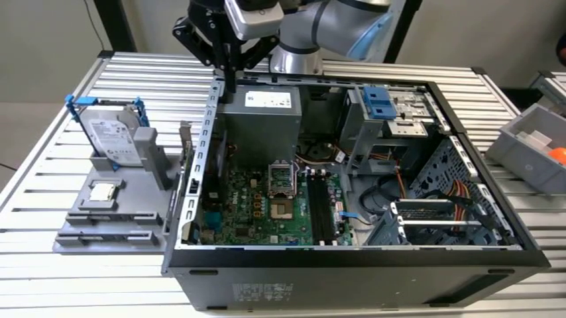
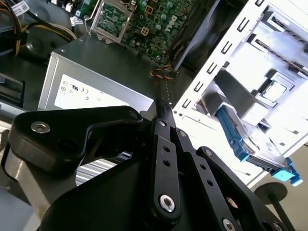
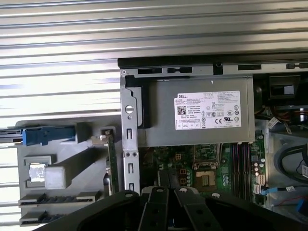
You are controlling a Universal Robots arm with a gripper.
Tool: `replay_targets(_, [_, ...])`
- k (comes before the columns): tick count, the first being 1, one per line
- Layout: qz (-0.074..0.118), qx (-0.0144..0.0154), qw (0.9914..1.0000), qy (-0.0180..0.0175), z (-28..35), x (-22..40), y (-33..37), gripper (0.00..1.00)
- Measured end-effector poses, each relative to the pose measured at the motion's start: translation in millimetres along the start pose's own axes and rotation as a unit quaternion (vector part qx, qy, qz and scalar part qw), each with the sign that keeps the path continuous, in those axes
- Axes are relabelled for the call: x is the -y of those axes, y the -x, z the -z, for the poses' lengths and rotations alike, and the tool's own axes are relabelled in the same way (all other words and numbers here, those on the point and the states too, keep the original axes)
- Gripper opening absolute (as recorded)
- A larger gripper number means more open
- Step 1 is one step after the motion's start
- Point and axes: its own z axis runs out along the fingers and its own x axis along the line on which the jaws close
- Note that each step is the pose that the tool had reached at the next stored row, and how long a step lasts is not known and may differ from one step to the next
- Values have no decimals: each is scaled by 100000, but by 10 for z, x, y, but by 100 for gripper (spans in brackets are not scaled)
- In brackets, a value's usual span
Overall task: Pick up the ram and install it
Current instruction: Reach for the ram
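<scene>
Green and thin, the ram [image 3: 111,163] stands on edge in a slot of the grey holder [image 1: 115,222], just outside the computer case [image 1: 354,265]. I'd guess it is set upright so its long edges are free to pinch. The gripper [image 1: 228,85] hangs over the case's rear corner beside the power supply [image 1: 261,122], fingers pressed together on nothing, apart from the stick.

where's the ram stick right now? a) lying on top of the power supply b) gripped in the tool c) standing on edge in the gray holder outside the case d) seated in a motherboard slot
c: in the first wrist view the green ram stick stands on edge in the gray holder, just outside the case wall, and the tool carries nothing.
</scene>
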Motion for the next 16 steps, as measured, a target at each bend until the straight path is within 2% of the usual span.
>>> replay_targets(16, [2,-3,100000,-1,0,4,-60,0])
